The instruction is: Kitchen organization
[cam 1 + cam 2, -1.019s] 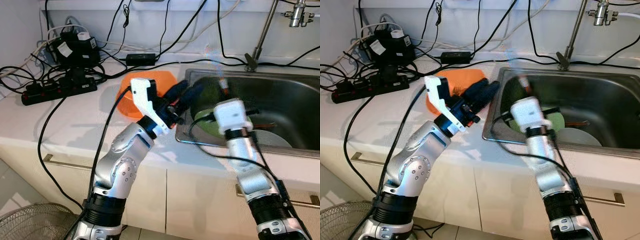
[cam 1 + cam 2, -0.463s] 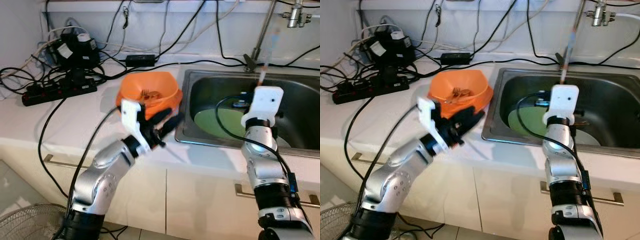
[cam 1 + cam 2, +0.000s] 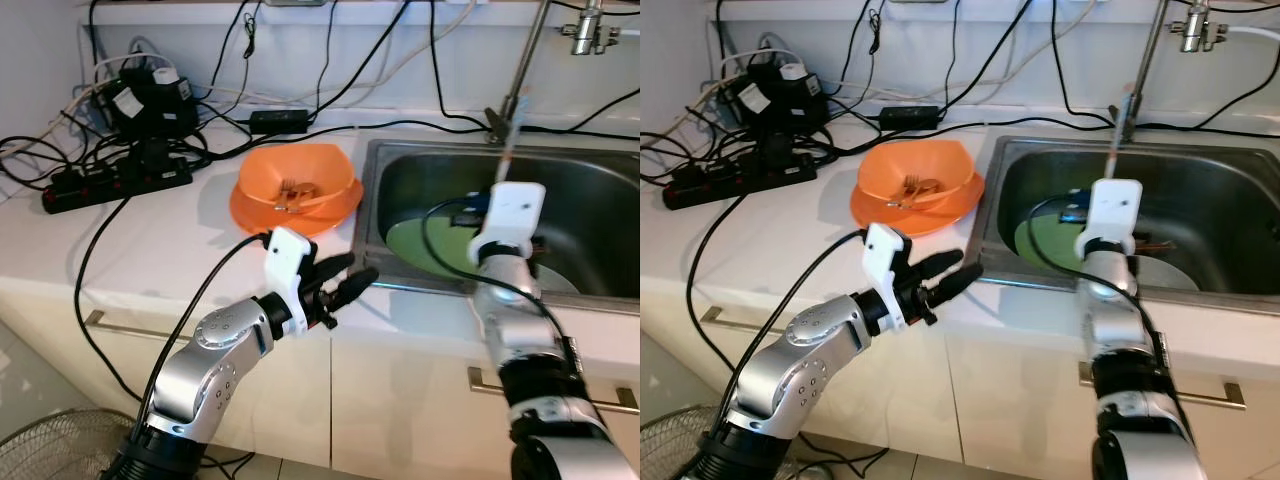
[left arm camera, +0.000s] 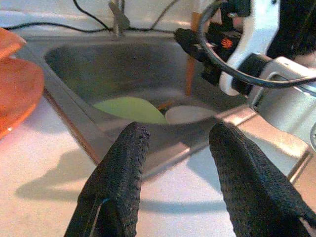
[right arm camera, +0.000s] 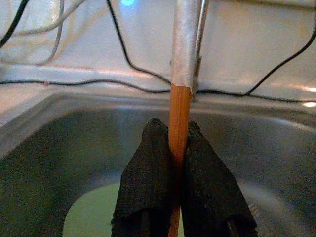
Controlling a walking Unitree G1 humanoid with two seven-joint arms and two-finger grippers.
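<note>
The white bench runs along the wall, and the steel sink set into it is the thing to steer by. Inside the sink a green plate lies flat on the bottom, with a pale plate just beside it, toward the sink's right. Left of the sink, near its rim, an orange bowl sits on an orange plate, and a few small utensils lie in the bowl. Further left of the sink, against the wall, a tangle of black cables and a power strip lies on the bench.

The right gripper is raised over the front of the sink, above the green plate, its two black fingers pressed together on a long chopstick that stands nearly upright, orange wood below and a silvery upper section, rising in front of the tap's stem. The left gripper hovers over the bench's front edge, just left of the sink's near corner, fingers spread apart with nothing between them, pointing toward the sink
</note>
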